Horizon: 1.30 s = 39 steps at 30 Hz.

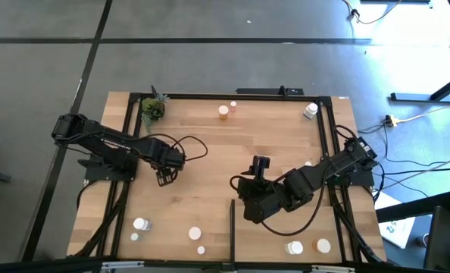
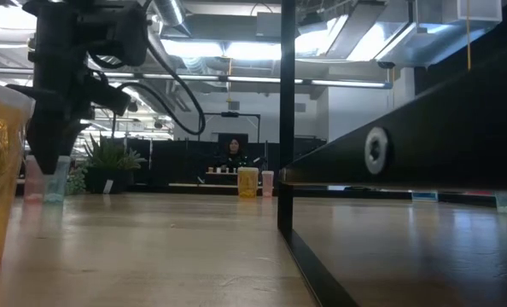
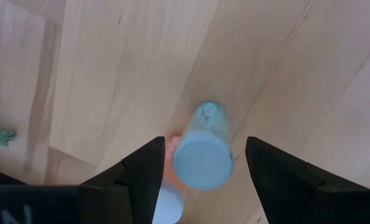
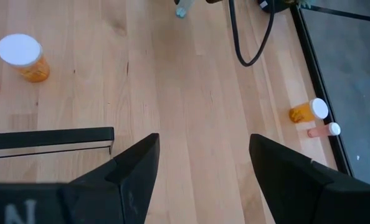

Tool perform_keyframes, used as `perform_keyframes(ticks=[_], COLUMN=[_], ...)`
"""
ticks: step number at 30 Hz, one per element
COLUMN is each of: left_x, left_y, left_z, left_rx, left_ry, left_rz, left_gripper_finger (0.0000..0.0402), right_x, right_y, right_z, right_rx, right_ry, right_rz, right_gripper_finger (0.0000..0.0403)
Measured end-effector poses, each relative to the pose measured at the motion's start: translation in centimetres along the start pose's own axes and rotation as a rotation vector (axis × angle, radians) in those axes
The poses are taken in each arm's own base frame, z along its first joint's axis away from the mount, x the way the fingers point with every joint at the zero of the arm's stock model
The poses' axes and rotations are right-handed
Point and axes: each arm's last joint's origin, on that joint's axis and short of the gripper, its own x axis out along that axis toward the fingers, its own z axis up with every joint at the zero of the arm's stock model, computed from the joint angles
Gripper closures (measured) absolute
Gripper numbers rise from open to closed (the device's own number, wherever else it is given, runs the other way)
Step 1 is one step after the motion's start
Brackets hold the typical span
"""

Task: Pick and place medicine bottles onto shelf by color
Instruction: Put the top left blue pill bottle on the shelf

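Hovering over the middle-left of the wooden tabletop [image 1: 210, 163], the left gripper [image 1: 165, 177] has its two dark fingers [image 3: 138, 177] spread apart on either side of a pale greenish bottle [image 3: 202, 152] with a light cap. In the left wrist view the bottle stands upright between the fingers with a gap on each side, so nothing is gripped. Just beside it, partly hidden by one finger, is a small pinkish-orange bottle [image 3: 171, 186] with a white cap. In the low view these two bottles stand side by side under the dark arm [image 2: 66, 77].

The right gripper [image 1: 249, 208] hangs over the middle-right of the table, its fingers [image 4: 135, 171] parted with only bare wood between them. Near it runs the thin black strip [image 1: 232, 227] that edges the shelf [image 1: 282, 231].

Other medicine bottles are spread about, some close together: an orange one [image 1: 223, 112] and a smaller one [image 1: 233, 105] near the far edge, a white one [image 1: 310, 111] at the far right corner, white-capped ones [image 1: 140, 224] [image 1: 195, 233] near the front left, and two [image 1: 295, 247] [image 1: 323, 246] on the shelf at the front right. A small green potted plant [image 1: 152, 109] sits at the far left corner.
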Motion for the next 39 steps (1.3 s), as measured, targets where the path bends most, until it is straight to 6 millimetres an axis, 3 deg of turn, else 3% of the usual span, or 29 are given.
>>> perform_keyframes(ticks=[10, 24, 30, 39], left_x=[0.0, 0.0, -0.1, -3.7], left_y=[0.0, 0.0, -0.1, -0.8], left_z=[0.1, 0.1, 0.2, 2.4], left_rx=[0.004, -0.007, -0.051, -0.064], left_ry=[-0.012, -0.012, -0.022, -0.140], left_rz=[0.000, 0.001, -0.005, -0.075], left_gripper_finger=[0.0197, 0.0297, 0.0308, 0.0308], right_x=[0.0, 0.0, 0.0, 0.0], right_y=[0.0, 0.0, 0.0, 0.0], right_z=[0.0, 0.0, 0.0, 0.0], right_rx=[0.000, -0.002, -0.001, -0.003], right_ry=[0.000, 0.000, 0.000, 0.000], right_rz=[0.000, 0.000, 0.000, 0.000], right_gripper_finger=[0.0153, 0.0153, 0.0153, 0.0153])
